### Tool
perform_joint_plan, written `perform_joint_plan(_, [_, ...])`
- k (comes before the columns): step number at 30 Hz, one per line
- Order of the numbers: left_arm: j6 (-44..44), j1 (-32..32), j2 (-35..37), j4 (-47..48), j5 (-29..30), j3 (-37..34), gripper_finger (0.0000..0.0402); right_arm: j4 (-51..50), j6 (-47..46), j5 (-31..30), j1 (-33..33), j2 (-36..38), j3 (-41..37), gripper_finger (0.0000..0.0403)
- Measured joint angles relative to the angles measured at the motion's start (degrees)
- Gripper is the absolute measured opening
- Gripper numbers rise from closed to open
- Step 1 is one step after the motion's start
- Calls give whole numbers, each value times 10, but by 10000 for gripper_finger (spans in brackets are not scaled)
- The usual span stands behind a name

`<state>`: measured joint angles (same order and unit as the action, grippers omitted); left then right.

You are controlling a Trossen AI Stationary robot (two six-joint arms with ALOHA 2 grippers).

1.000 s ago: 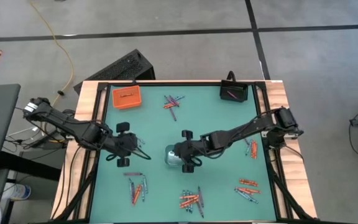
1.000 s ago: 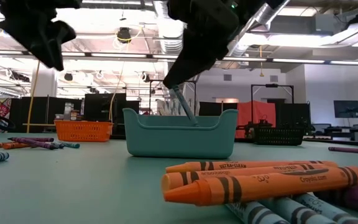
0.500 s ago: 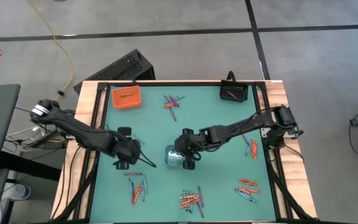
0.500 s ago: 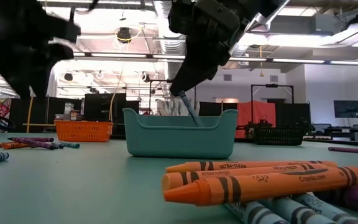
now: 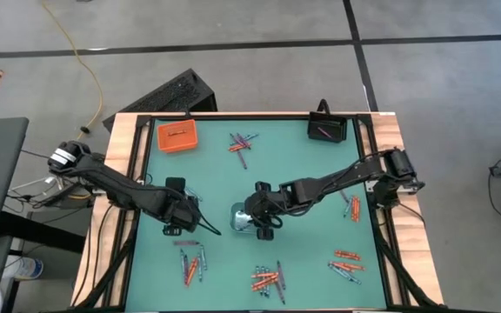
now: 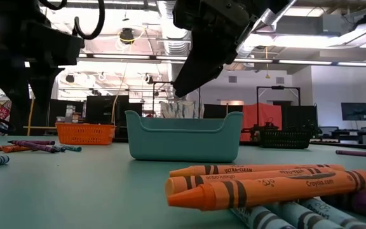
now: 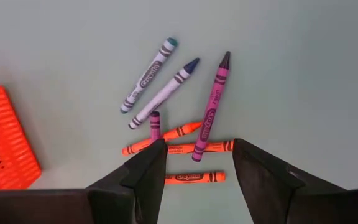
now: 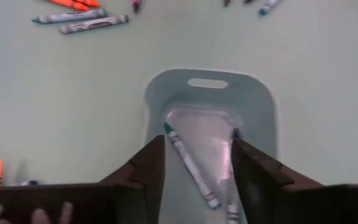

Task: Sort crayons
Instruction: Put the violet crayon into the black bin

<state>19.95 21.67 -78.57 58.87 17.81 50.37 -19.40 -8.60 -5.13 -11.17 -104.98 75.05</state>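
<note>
Two crayons [image 8: 191,167] inside clear-grey tray [image 8: 160,93].

Place: a robotics lab or workshop in a large industrial hall.
Ceiling: exposed pipes and ducts [image 6: 170,25] with long strip lights [image 6: 310,62].
Floor: bare grey concrete [image 5: 259,22], marked with dark lines; a yellow cable [image 5: 83,61] trails across it.
Rig: wood-framed green tabletop [image 5: 294,165].
Background: dark equipment racks [image 6: 110,108] and a wall monitor [image 6: 354,111].
</note>
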Motion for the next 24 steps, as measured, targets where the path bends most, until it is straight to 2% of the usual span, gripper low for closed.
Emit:
perform_joint_plan(5, [-50,-17,-6,-10,-26,0,177,-7,9,-13,-18,8,0,191])
perform_joint_plan(12, [-127,-65,-49,-46,-60,0,177,-32,7,-28,-56,8,0,176])
perform_joint_plan(17, [-156,-89,-100,-46,-90,0,177,-56,-14,-57,-80,8,0,169])
perform_joint_plan(24, [-172,-104,-144,-63,-96,0,175,-71,-29,-76,-107,8,0,166])
